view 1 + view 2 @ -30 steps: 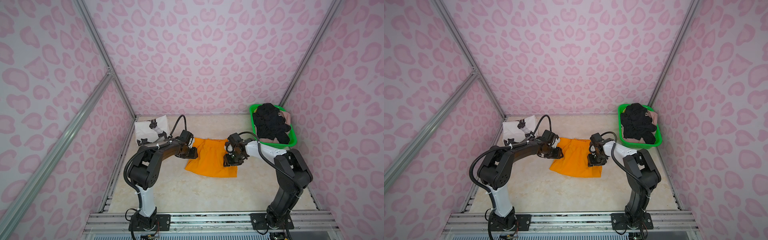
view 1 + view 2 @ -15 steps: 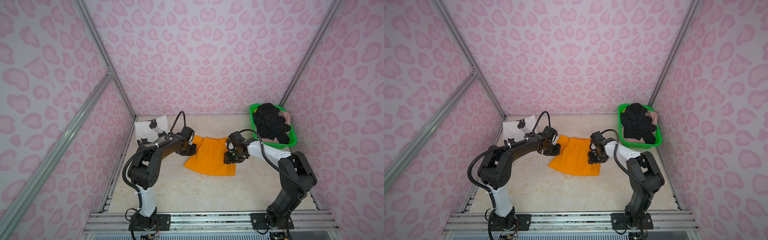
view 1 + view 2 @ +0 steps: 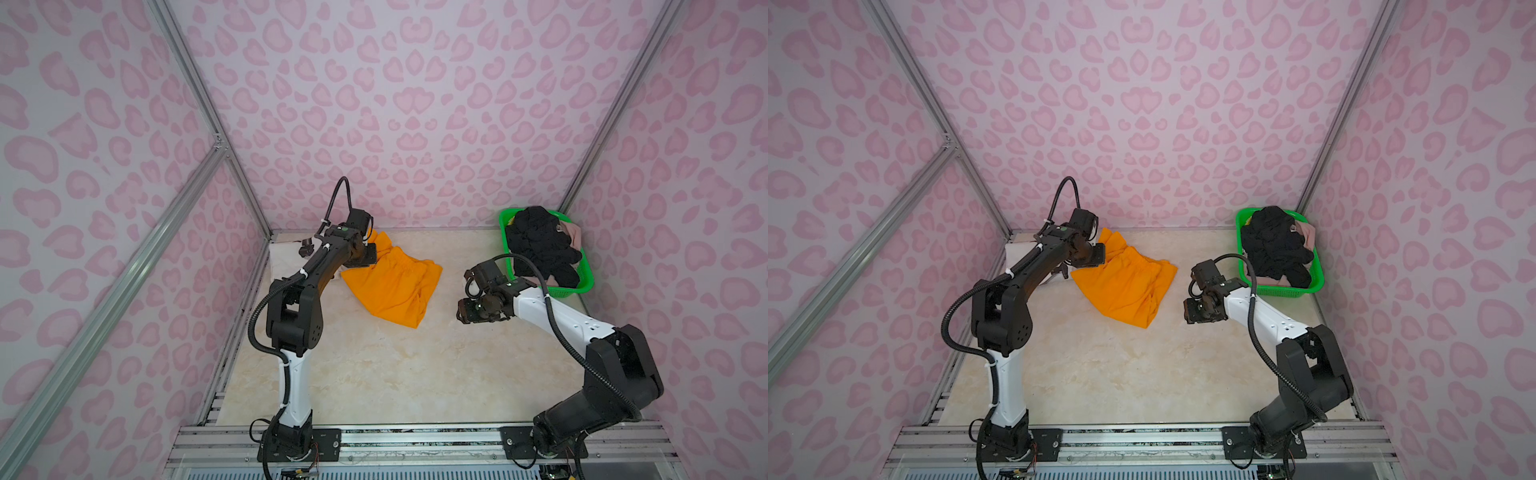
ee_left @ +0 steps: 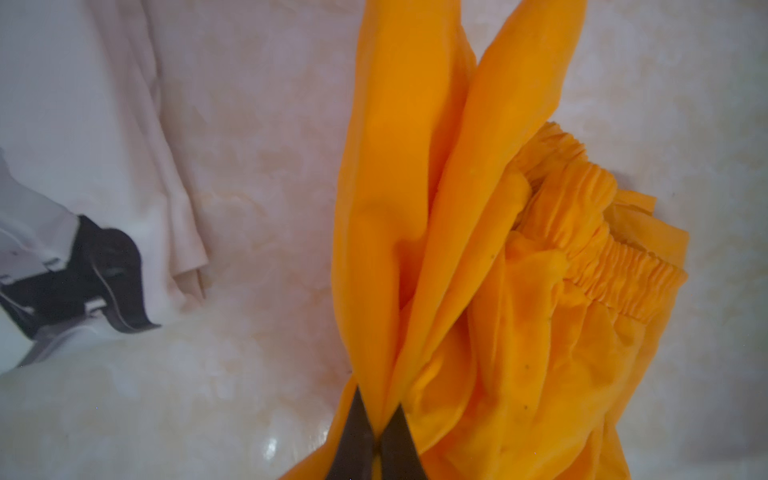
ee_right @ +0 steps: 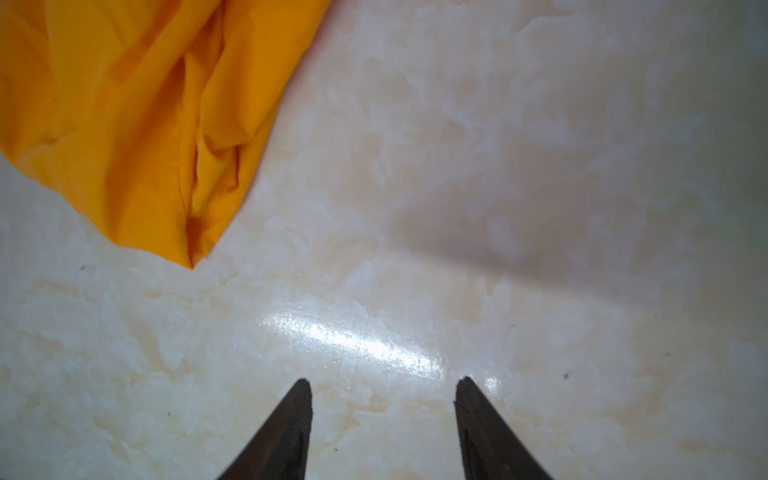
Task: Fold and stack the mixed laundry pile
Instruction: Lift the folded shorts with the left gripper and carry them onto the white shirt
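Taking the bench (image 3: 395, 374) in a top view as a dial, the orange shorts (image 3: 395, 286) lie rumpled near 12 o'clock, a little left of centre. Their far corner at 11 o'clock is lifted off the surface. The left tool (image 4: 376, 419) has its 2 tips pressed together on that corner, pinching a fold of the orange cloth. From the pinch, 2 long ridges of fabric run away, and the gathered elastic waistband (image 4: 602, 232) bunches just beside them.

The white T-shirt (image 3: 282, 253) with black print lies flat at 10 o'clock, in the far left corner of the bench. It is partly hidden by the left arm and sits near the shorts; whether they touch cannot be told.

The right tool (image 5: 384, 382) hangs low over bare bench at 3 o'clock of the shorts, apart from them, its 2 tips spread with nothing between them.

The green basket (image 3: 504, 237) stands at 2 o'clock against the far right corner. The black knit piece (image 3: 540, 245) is heaped in it and stays inside the near rim. The beige-pink piece (image 3: 573, 235) is tucked at the 3 o'clock side of that heap.
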